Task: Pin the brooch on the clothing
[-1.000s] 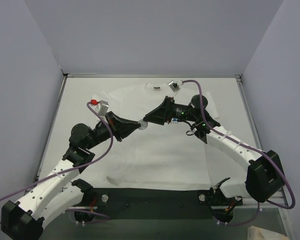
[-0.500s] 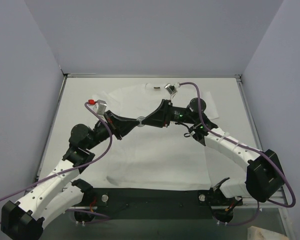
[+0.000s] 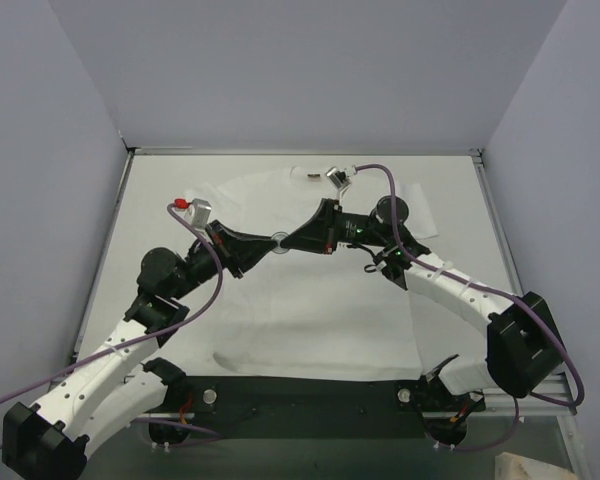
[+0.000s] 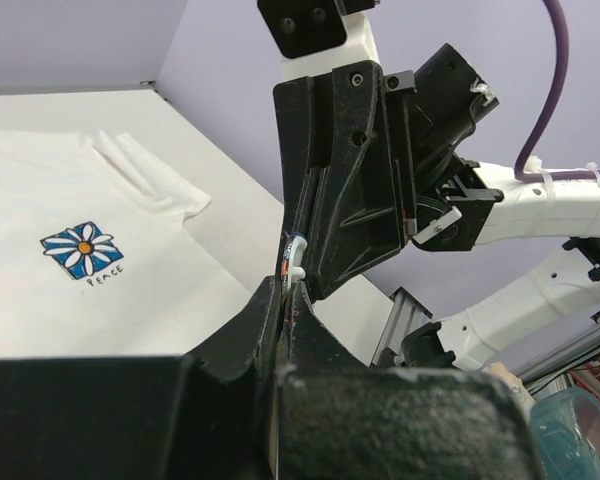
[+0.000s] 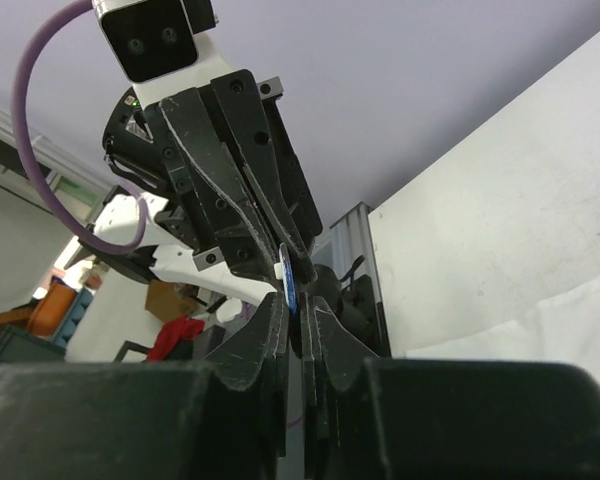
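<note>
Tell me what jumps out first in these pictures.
The left gripper and right gripper meet tip to tip in mid-air at the centre, both pinching the tiny brooch. Beneath them the white T-shirt lies spread, its blue flower print facing up.

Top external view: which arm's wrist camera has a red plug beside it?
The left arm: a red plug sits beside its camera; the right arm shows only purple cable there.

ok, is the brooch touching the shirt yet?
Apart. Left wrist view: left claw and right claw hold the brooch aloft; the shirt lies flat on the table below.
</note>
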`<state>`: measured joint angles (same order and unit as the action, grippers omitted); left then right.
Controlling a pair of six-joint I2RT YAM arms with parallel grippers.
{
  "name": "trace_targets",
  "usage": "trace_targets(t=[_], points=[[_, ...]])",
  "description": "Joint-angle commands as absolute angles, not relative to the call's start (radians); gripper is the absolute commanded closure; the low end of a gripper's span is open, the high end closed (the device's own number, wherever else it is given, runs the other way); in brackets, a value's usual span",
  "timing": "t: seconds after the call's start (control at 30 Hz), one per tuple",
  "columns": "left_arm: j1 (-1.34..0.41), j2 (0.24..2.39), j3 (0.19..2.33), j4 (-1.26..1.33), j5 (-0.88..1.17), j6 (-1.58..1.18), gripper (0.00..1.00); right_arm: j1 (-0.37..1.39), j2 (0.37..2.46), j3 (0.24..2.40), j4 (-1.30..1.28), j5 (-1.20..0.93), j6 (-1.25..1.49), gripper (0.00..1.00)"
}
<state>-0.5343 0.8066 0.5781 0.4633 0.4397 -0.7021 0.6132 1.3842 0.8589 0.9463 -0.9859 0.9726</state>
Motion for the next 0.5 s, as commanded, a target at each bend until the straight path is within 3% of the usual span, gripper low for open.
trace_targets(t=[0.0,0.17,0.27,0.47], points=[[-0.538,0.801,0.603,0.499,0.448,-0.686,1.00,0.650,1.378,0.910,0.876,-1.011,0.870,1.00],[-0.538,0.799,0.638,0.440,0.451,-0.658,1.00,0.667,1.350,0.939,0.663,-0.973,0.726,1.00],[-0.537,0.796,0.650,0.407,0.454,-0.643,1.00,0.660,1.333,0.925,0.693,-0.954,0.735,1.00],[-0.517,0.773,0.612,0.390,0.460,-0.647,0.74,0.603,1.316,0.865,0.871,-0.956,0.865,1.00]])
